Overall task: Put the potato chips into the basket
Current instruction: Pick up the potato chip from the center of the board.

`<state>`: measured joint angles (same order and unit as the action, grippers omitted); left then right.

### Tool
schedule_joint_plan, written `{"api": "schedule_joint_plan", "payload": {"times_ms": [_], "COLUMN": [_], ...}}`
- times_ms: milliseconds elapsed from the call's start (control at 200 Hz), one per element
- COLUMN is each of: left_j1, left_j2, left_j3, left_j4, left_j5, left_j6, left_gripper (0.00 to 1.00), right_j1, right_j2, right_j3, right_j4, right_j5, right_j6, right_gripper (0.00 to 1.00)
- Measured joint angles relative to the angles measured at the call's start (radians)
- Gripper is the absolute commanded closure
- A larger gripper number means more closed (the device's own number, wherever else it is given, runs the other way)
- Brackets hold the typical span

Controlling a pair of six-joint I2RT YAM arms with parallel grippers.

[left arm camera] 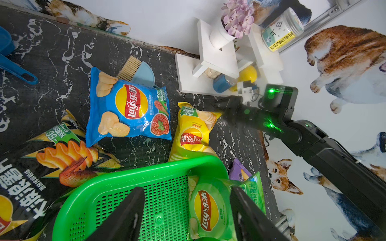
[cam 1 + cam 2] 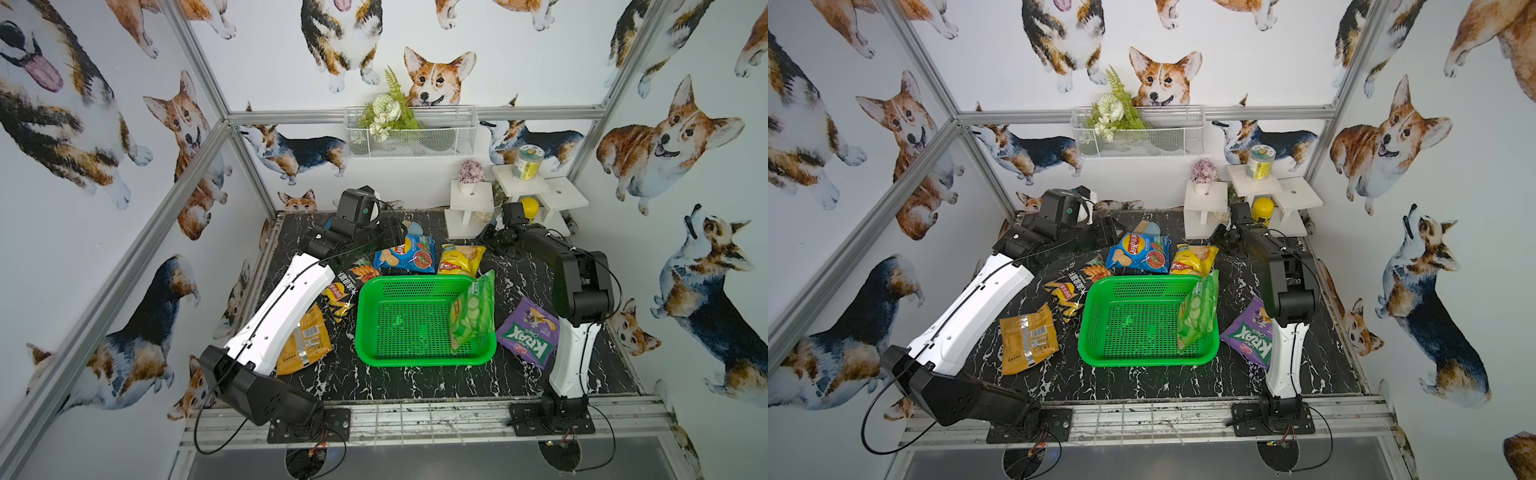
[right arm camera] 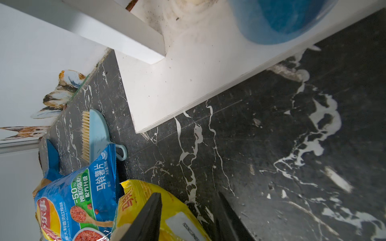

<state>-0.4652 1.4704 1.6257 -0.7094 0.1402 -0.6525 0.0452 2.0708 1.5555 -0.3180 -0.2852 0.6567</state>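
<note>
Most of the basket's [image 2: 424, 360] floor lies bare and open from above. Only the green bag [image 2: 473, 316] leans against its right wall, with its top poking over the rim. The blue bag [image 2: 405, 253] and yellow bag [image 2: 461, 259] lie just beyond the far rim, and the black-and-yellow bag [image 2: 343, 286] is at the far left corner. The left arm [image 2: 274, 316] overhangs the orange bag [image 2: 307, 345]. The purple bag [image 2: 528, 332] lies between the basket and the right arm [image 2: 575, 353]. The table [image 2: 415, 382] in front of the basket is bare.
</note>
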Motion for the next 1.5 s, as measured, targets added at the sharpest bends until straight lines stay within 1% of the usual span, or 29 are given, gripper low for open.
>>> {"api": "schedule_joint_plan", "payload": {"times_ms": [160, 315, 455, 656, 806, 1026, 1191, 1381, 1501], "left_j1": [0.000, -0.006, -0.013, -0.028, -0.051, -0.072, -0.084, -0.093, -0.093], "left_j2": [-0.011, -0.011, -0.004, 0.028, 0.054, 0.066, 0.066, 0.100, 0.157], "left_j3": [-0.008, -0.009, -0.007, 0.030, 0.076, 0.110, 0.113, 0.148, 0.188], "left_j4": [0.000, 0.000, 0.002, 0.003, 0.003, 0.008, 0.019, 0.064, 0.094], "left_j5": [-0.007, -0.024, -0.030, -0.032, -0.032, -0.045, -0.058, -0.053, -0.027], "left_j6": [-0.009, -0.018, -0.027, -0.027, -0.024, -0.007, 0.002, 0.046, 0.091], "left_gripper": [0.30, 0.31, 0.31, 0.32, 0.32, 0.33, 0.33, 0.33, 0.33], "right_j1": [0.000, 0.000, 0.000, -0.010, -0.015, -0.014, -0.014, -0.005, 0.003], "right_j2": [0.000, -0.019, -0.052, -0.112, -0.159, -0.230, -0.309, -0.406, -0.425], "right_j3": [-0.024, -0.045, -0.058, -0.053, -0.015, 0.041, 0.036, 0.023, 0.066], "right_j4": [0.016, 0.028, 0.032, 0.046, 0.053, 0.082, 0.082, 0.081, 0.063], "right_j5": [-0.019, -0.035, -0.037, -0.037, -0.033, -0.061, -0.082, -0.089, -0.092], "right_j6": [0.014, 0.014, 0.014, 0.014, 0.009, -0.045, -0.093, -0.128, -0.139], "right_gripper": [0.70, 0.84, 1.00, 1.00, 1.00, 1.00, 1.00, 1.00, 1.00]}}
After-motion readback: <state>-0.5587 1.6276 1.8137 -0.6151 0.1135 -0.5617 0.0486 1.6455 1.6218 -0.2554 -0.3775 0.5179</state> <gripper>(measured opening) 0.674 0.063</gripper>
